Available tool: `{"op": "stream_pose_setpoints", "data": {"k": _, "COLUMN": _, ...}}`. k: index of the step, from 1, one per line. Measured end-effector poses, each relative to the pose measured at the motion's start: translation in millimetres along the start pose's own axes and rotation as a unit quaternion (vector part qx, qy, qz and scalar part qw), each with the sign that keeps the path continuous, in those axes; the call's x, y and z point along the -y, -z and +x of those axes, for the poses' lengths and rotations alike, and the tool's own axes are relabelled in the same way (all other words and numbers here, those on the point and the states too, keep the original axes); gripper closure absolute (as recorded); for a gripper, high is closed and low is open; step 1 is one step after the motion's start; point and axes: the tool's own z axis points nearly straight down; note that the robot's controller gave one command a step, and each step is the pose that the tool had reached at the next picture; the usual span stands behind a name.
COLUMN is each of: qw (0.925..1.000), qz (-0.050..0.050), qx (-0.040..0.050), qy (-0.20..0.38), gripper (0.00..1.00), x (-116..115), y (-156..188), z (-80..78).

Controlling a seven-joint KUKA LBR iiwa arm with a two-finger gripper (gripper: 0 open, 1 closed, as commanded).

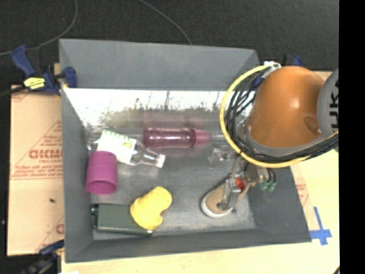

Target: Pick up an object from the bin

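in the bin (159, 67) a long bottle (171, 137) is laid along the back wall. a small bottle (130, 151) is set before its left end, with a cup (101, 173) just beside it at the left. at the front left a flat box (113, 218) is overlapped by a rounded lump (151, 206). a shoe-like object (214, 205) is found at the right front, under the hand (228, 197).

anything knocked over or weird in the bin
No spill or damage. The clear plastic bottle with green-white label and the translucent pink bottle at the back lie on their sides; a yellow lumpy thing overlaps the dark green flat box.
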Motion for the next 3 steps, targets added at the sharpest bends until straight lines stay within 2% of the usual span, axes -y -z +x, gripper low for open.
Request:
{"op": "stream_pose_setpoints", "data": {"k": 1, "qw": 1.0, "qz": 0.0, "qx": 0.0043, "qy": 0.0, "gripper": 0.0, "x": 0, "y": 4, "z": -1.4}}
{"op": "stream_pose_setpoints", "data": {"k": 2, "qw": 0.998, "qz": 0.001, "qx": 0.0039, "qy": 0.063, "gripper": 0.0, "x": 24, "y": -61, "z": 9.5}}
{"op": "stream_pose_setpoints", "data": {"k": 3, "qw": 0.9905, "qz": 0.001, "qx": 0.0056, "qy": 0.138, "gripper": 0.0, "x": 37, "y": -80, "z": 8.6}}
